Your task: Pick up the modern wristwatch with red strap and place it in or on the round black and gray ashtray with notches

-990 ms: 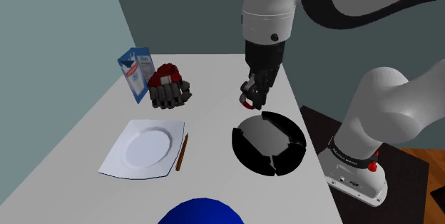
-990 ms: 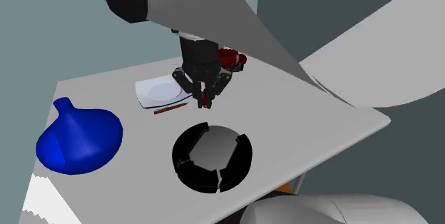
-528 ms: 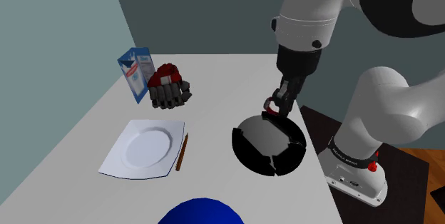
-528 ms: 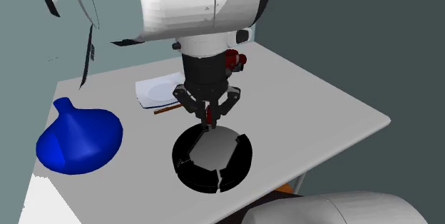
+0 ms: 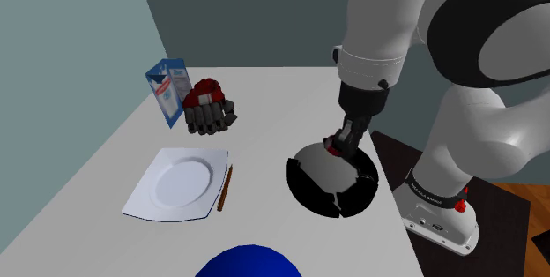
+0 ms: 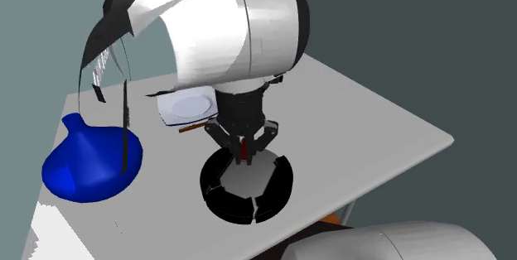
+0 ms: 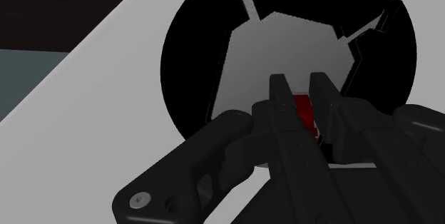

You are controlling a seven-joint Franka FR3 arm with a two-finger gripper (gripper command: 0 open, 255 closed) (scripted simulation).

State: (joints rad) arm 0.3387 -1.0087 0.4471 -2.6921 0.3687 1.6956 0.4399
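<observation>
My black gripper (image 5: 338, 147) hangs low over the far rim of the round black ashtray (image 5: 310, 184) with its grey middle and notched rim. It is shut on the wristwatch with the red strap (image 5: 332, 145). In the wrist view a red piece of the watch (image 7: 302, 108) sits clasped between the two fingers, just above the ashtray's grey floor (image 7: 285, 44). From the second exterior view the gripper (image 6: 245, 159) points down into the ashtray (image 6: 224, 196), a thin red sliver of strap (image 6: 245, 147) between the fingers.
A white plate (image 5: 178, 182) with a brown pencil (image 5: 226, 187) beside it lies to the shoulder view's left. Behind it stand a red-and-black glove-like object (image 5: 208, 107) and a blue-white carton (image 5: 167, 89). A blue vase (image 6: 89, 161) sits near the table's front edge.
The gripper has carried the watch from beside the ashtray to over its far rim and lowered it toward the grey middle. The fingers stay shut on it.
</observation>
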